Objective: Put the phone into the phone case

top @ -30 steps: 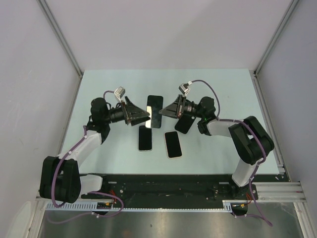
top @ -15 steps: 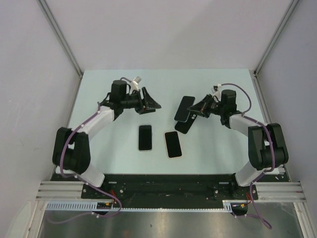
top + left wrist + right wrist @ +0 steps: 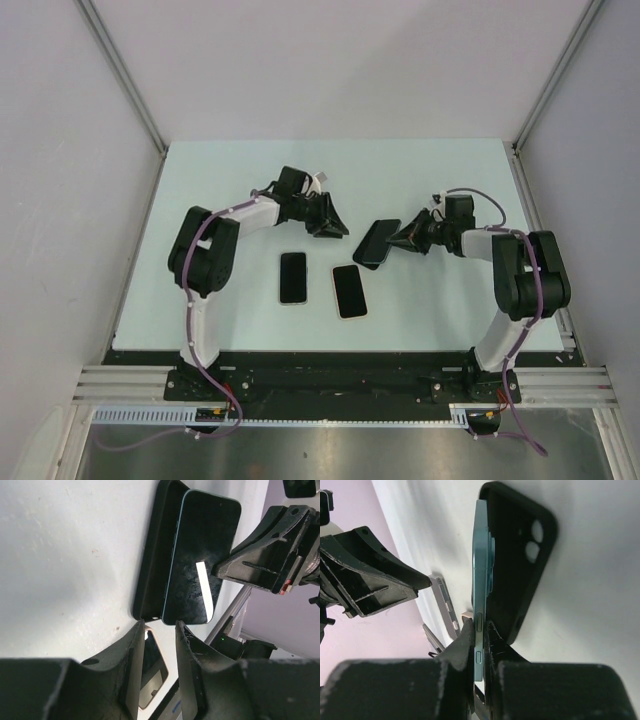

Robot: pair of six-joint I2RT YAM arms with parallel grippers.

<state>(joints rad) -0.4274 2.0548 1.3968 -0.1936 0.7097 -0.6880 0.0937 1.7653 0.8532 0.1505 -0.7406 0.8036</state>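
A teal-edged phone (image 3: 374, 241) with a dark screen (image 3: 200, 560) sits tilted against the open black phone case (image 3: 152, 555), one long edge raised. The case's camera cut-outs show in the right wrist view (image 3: 522, 565). My right gripper (image 3: 405, 238) is shut on the phone's long edge (image 3: 481, 570), its fingertips (image 3: 470, 635) pinching by the side buttons. My left gripper (image 3: 328, 220) is just left of the phone and case. Its jaws stand a little apart with nothing between them (image 3: 160, 626).
Two other phones lie nearer on the pale green table (image 3: 450, 300): a black one (image 3: 292, 277) and one with a pale rim (image 3: 348, 290). The pale-rimmed phone (image 3: 152, 670) shows through my left gripper's gap. Grey walls surround the table.
My right gripper has lowered the phone from above the case onto it. My left gripper has swung right and nearer, close to the phone.
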